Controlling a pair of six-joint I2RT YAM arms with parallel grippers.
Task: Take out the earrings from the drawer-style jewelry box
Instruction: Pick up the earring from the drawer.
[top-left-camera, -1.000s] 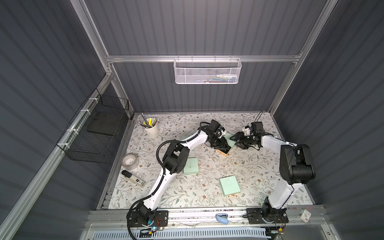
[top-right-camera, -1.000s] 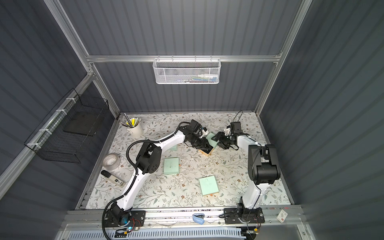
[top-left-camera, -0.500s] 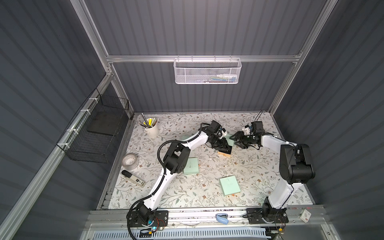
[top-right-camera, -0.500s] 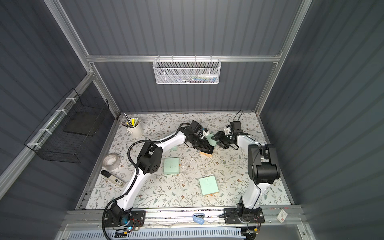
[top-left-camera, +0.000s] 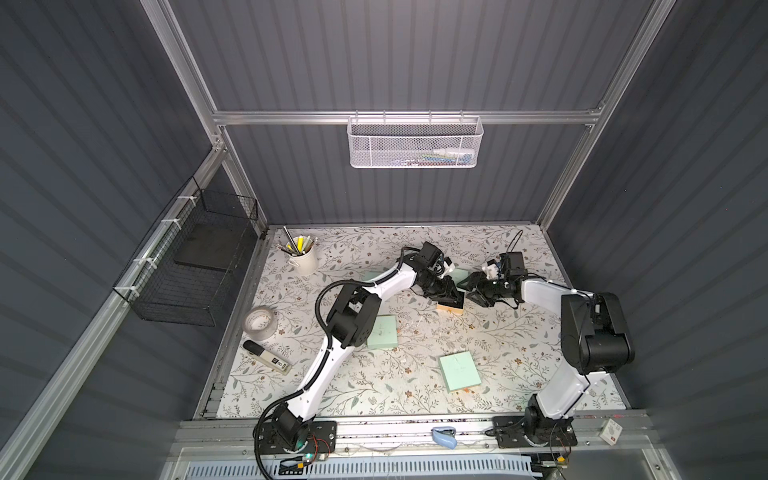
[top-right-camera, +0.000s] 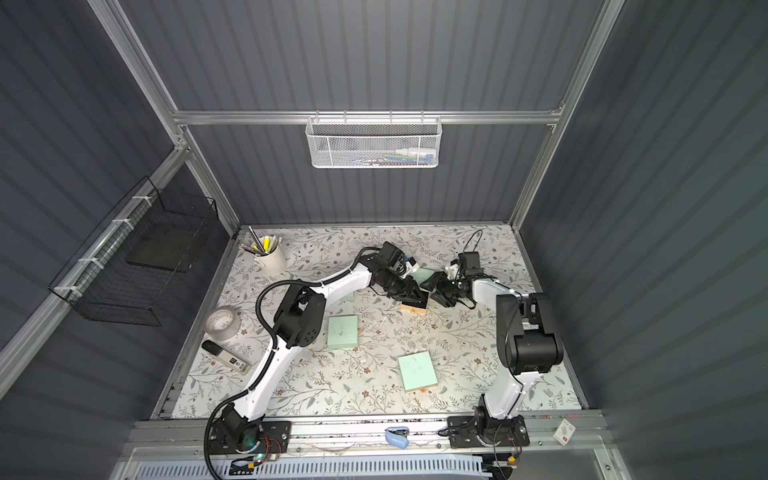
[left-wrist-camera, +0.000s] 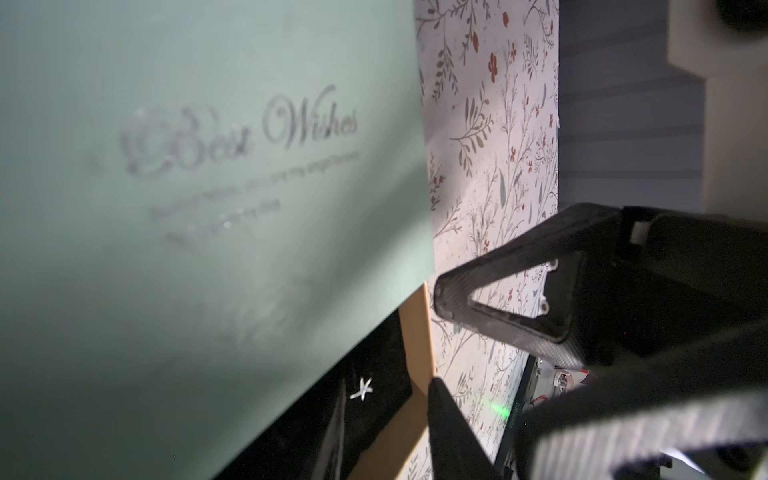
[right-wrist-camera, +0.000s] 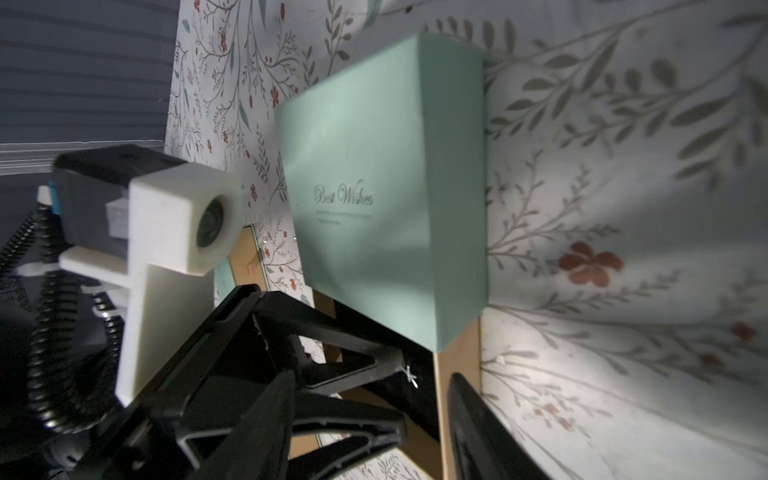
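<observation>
The mint jewelry box lies mid-table with its tan drawer pulled out, showing black lining. One tiny white star-shaped earring rests on that lining. My left gripper hangs over the drawer with its fingers apart. One of the fingers has its tip beside the earring, and the other finger is outside the tan wall. My right gripper faces it from the right, partly open. A finger of it stands outside the drawer's side wall.
Two more mint boxes lie nearer the front and a third is partly hidden behind the left arm. A tape roll, a black-and-white marker and a pen cup sit at the left.
My right gripper has moved slightly toward the front of the table. The left arm has barely moved.
</observation>
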